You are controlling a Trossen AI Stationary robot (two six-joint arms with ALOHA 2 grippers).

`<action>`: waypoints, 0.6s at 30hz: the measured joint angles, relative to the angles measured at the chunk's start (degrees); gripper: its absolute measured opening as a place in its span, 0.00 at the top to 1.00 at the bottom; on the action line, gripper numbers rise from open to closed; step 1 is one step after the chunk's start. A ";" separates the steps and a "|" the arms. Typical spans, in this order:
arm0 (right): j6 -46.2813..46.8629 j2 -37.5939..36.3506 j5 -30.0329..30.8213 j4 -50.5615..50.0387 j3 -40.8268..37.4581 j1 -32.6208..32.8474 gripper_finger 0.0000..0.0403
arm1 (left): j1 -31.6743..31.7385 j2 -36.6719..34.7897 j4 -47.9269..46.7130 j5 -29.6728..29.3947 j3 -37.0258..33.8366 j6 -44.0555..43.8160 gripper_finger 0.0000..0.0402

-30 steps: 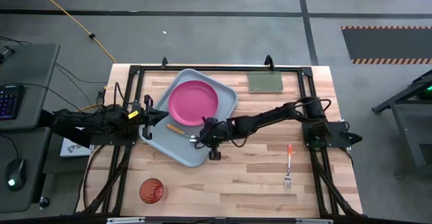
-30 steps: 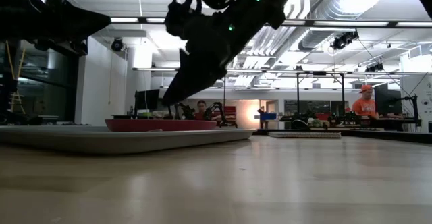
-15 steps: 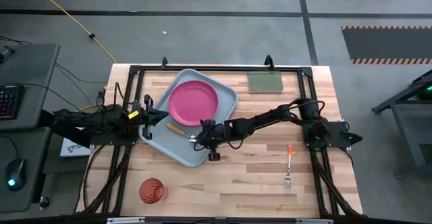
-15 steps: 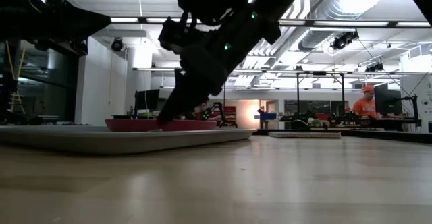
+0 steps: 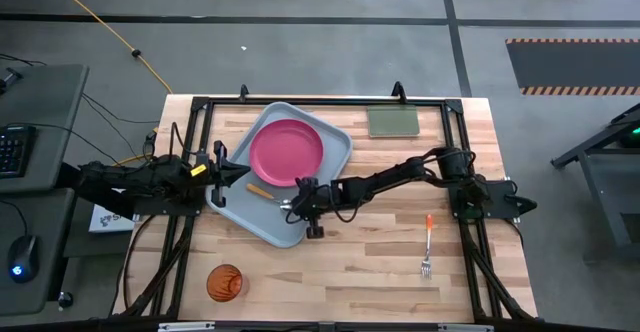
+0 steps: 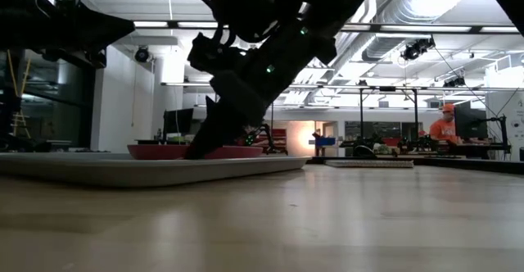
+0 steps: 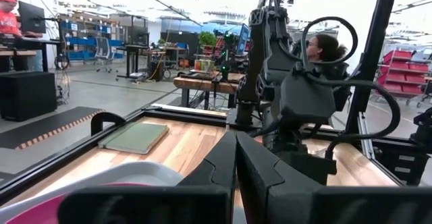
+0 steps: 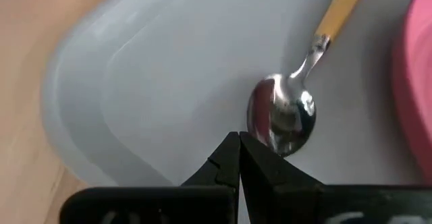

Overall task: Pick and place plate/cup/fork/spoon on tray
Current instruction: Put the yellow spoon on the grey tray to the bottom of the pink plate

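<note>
The grey-blue tray (image 5: pixel 262 224) lies tilted at the table's far left. The pink plate (image 5: pixel 287 152) rests flat in it. The spoon (image 5: pixel 266 193) lies on the tray floor beside the plate, with its orange handle (image 8: pixel 341 5) and shiny bowl (image 8: pixel 281 116) on the tray. My right gripper (image 5: pixel 293 208) is shut, low over the tray, its tips (image 8: pixel 237 143) right beside the bowl. My left gripper (image 5: pixel 243 172) is shut at the tray's left rim. The orange cup (image 5: pixel 224 283) stands near the front edge. The fork (image 5: pixel 427 248) lies at the right. My right gripper's shut fingertips (image 8: pixel 229 150) slant down onto the tray floor right at the edge of the spoon's bowl (image 8: pixel 256 119). I cannot tell whether they touch the bowl or the tray. The spoon lies flat on the tray.
A flat green pad (image 5: pixel 393 121) lies at the far right of the table. A black frame rail (image 5: pixel 320 100) runs round the table. Bare wood lies between the tray and the fork. In the low view, people and benches show in the room beyond.
My right gripper has gone down toward the tray and a little toward the table's left edge, ending beside the spoon's bowl. The spoon, plate and tray have stayed where they were.
</note>
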 joint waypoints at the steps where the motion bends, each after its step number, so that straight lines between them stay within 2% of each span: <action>1: 0.00 -0.02 0.31 0.13 0.00 -0.08 1.00 | 0.00 0.00 -0.09 0.00 0.00 -0.01 0.99; 13: -0.96 -0.04 1.28 0.95 0.02 -0.25 1.00 | 0.01 -0.01 -0.42 0.00 0.00 -0.01 0.99; 18: -1.68 -2.05 4.49 -2.03 0.02 -0.35 1.00 | 0.00 -0.01 -0.44 0.01 0.00 -0.01 0.99</action>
